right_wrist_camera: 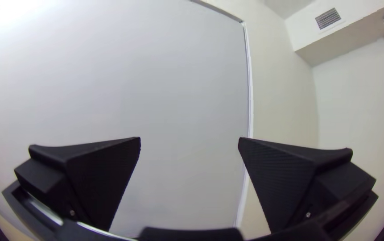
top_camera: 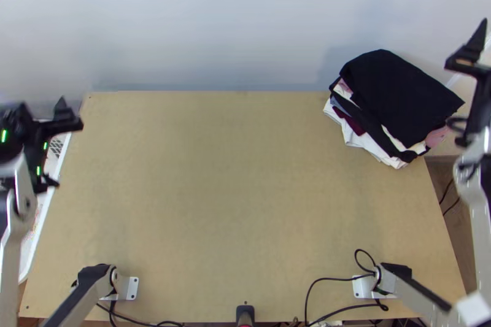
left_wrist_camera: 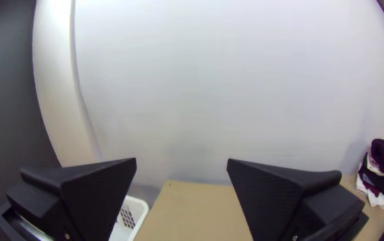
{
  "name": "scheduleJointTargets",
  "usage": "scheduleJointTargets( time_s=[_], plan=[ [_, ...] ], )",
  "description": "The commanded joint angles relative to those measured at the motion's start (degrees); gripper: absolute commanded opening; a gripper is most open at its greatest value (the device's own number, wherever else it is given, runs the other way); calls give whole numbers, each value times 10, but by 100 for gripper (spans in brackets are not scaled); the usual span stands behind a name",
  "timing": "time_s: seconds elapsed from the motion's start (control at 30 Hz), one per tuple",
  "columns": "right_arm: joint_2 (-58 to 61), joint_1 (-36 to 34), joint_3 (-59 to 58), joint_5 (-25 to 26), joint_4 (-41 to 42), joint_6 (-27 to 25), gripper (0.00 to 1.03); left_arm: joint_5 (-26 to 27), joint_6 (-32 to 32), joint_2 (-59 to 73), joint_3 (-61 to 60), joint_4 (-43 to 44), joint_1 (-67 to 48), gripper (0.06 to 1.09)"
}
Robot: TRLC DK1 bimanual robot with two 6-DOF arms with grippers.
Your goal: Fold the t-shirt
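- Well, from the top view: at the table's point(top_camera: 233, 192) far right corner, a stack of folded clothes point(top_camera: 402, 94) with dark cloth uppermost; can't tell which of them to call the t-shirt.
- Also from above: left gripper point(top_camera: 42, 103) by the table's far left corner, near a white basket point(top_camera: 30, 259); right gripper point(top_camera: 469, 60) out past the right side, beyond the stack.
- In the left wrist view: left gripper point(left_wrist_camera: 182, 159) open, with fingers wide apart; stack again at the far right.
- In the right wrist view: right gripper point(right_wrist_camera: 189, 138) likewise open, towards a pale wall point(right_wrist_camera: 187, 80).
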Motion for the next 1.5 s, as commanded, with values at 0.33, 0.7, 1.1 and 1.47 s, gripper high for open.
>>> scheduleJointTargets(
  time_s=[0.33,0.7,1.1,1.47],
  plan=[
    [-303,55,-408,-47,87,48,99,-8,2,-341,-299,241,77,105],
    [-436,141,-622,-46,91,71,99,-5,-30,-500,-485,256,67,105],
    [-629,209,-726,-44,-138,109,99,2,-152,-500,-584,154,60,105],
    [-628,113,-723,-45,-197,173,99,9,-212,-499,-637,133,37,105]
  ],
)
